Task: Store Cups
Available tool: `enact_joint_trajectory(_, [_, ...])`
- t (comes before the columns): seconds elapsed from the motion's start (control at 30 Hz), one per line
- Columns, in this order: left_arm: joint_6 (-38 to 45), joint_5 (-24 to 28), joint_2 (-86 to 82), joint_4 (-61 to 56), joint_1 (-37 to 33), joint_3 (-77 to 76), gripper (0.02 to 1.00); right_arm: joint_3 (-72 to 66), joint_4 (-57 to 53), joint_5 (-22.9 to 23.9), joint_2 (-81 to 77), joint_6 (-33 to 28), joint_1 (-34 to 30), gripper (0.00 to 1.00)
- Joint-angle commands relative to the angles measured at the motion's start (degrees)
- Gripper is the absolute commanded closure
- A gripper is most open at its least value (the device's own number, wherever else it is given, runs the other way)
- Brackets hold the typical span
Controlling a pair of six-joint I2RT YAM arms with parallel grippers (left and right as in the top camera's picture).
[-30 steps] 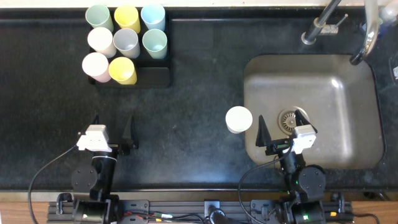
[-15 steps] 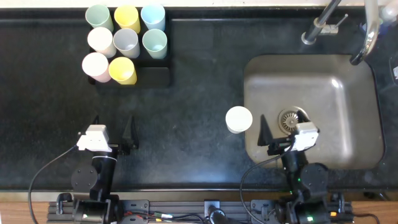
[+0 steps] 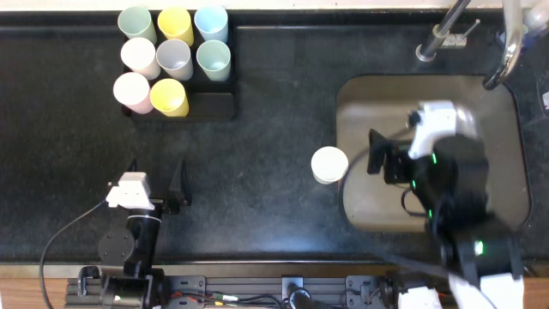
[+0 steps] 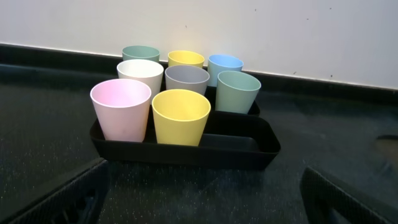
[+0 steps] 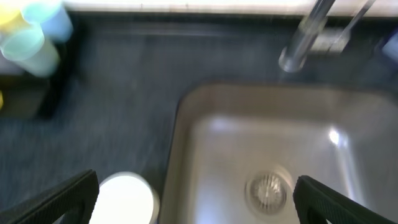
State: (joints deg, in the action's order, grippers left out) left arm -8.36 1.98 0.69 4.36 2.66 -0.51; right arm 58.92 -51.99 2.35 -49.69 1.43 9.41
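Top view has a black tray (image 3: pixel 216 106) at the far left of the dark tabletop (image 3: pixel 257 154), close to the back wall. Eight cups stand upright in it, in three rows. The back row holds a mint cup (image 3: pixel 137 21), a yellow cup (image 3: pixel 175 24) and a light blue cup (image 3: pixel 211 21). The middle row holds a white cup (image 3: pixel 139 56), a grey cup (image 3: pixel 174 58) and a teal cup (image 3: pixel 213 60). The front row holds a pink cup (image 3: pixel 131 90) and a second yellow cup (image 3: pixel 169 97), and the slot to the right of these two is bare.

One more white cup, the loose cup (image 3: pixel 329 164), stands alone on the tabletop, just beside the left rim of the steel sink (image 3: pixel 489 94) and well apart from the tray. Whether it stands mouth up or mouth down cannot be told. A faucet (image 3: pixel 442 34) rises behind the sink.

The left arm (image 3: pixel 129 240) sits low near its base, in front of the tray and well short of it. The left jaws are spread wide and hold nothing; their wrist view looks straight at the tray between the two fingers.

The right arm (image 3: pixel 446 172) is raised over the left part of the sink and points forward and down at the sink. The right jaws are wide open and empty. In the right wrist view the loose cup shows near one finger (image 5: pixel 62 199), with the drain (image 5: pixel 267 190) of the sink between the fingers. The cup is not gripped.
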Motion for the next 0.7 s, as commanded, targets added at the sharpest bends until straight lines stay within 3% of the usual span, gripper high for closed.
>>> enact_joint_trajectory(0.03, [0.6, 0.9, -0.5, 0.3, 0.4, 0.0, 0.018, 10.0, -10.1, -6.8, -12.7, -0.2, 0.0, 0.003])
enact_joint_trajectory(0.1, [0.6, 0.9, -0.5, 0.3, 0.4, 0.0, 0.018, 14.4, -17.2, -7.9, -20.8, -0.2, 0.0, 0.003])
enact_joint_trajectory(0.3, [0.6, 0.9, -0.5, 0.3, 0.4, 0.0, 0.018, 15.6, -24.6, -7.9, -32.9, -0.3, 0.0, 0.003])
enact_joint_trajectory(0.7, [0.6, 0.9, -0.5, 0.3, 0.4, 0.1, 0.018, 15.6, -24.6, -8.9, -44.2, -0.2, 1.6, 0.003])
